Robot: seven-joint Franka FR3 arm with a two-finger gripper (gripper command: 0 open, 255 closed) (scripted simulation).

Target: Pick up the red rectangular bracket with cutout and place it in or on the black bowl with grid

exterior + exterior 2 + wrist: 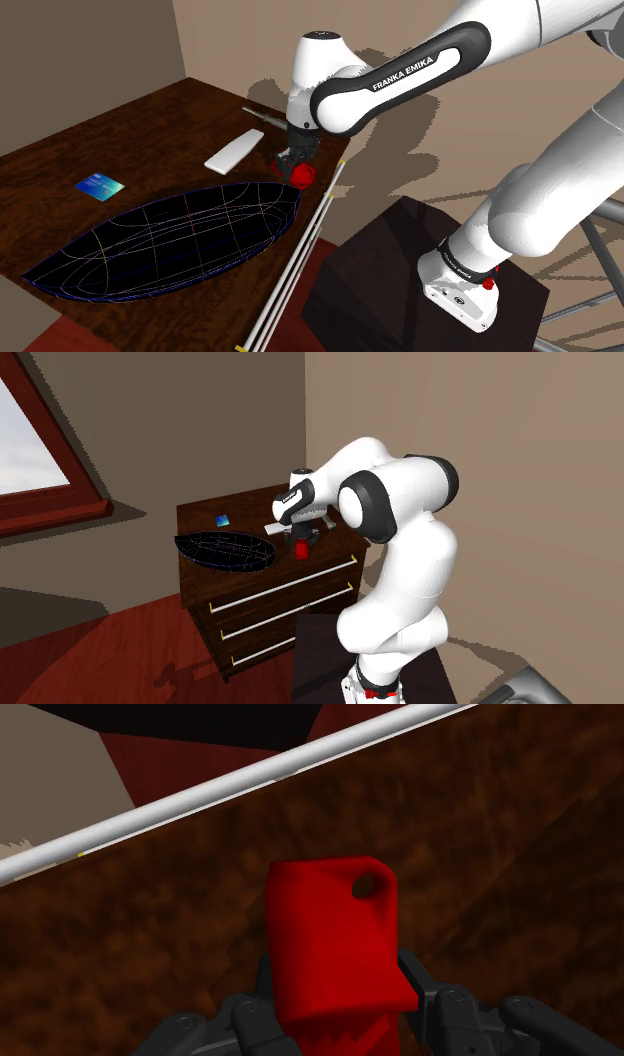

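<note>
We are seeing the claw (336,999) clasping the red bracket (330,939) between its fingers, just over the dark wooden surface (150,954) near its edge. The wrist view is showing the bracket's round hole (364,886). The shoulder view is showing the black bowl (170,235) nearby and the arm (400,72) lettered "FRANKA EMIKA".

Shoulder cam: close, beside and slightly behind the stand (410,265), looking down over the surface (150,130). Second cam: farther back, slightly raised, facing the drawer fronts (280,602). Wrist cam: right behind the pincer (338,989), pointing down. All three share the surface patch around the pincer.
</note>
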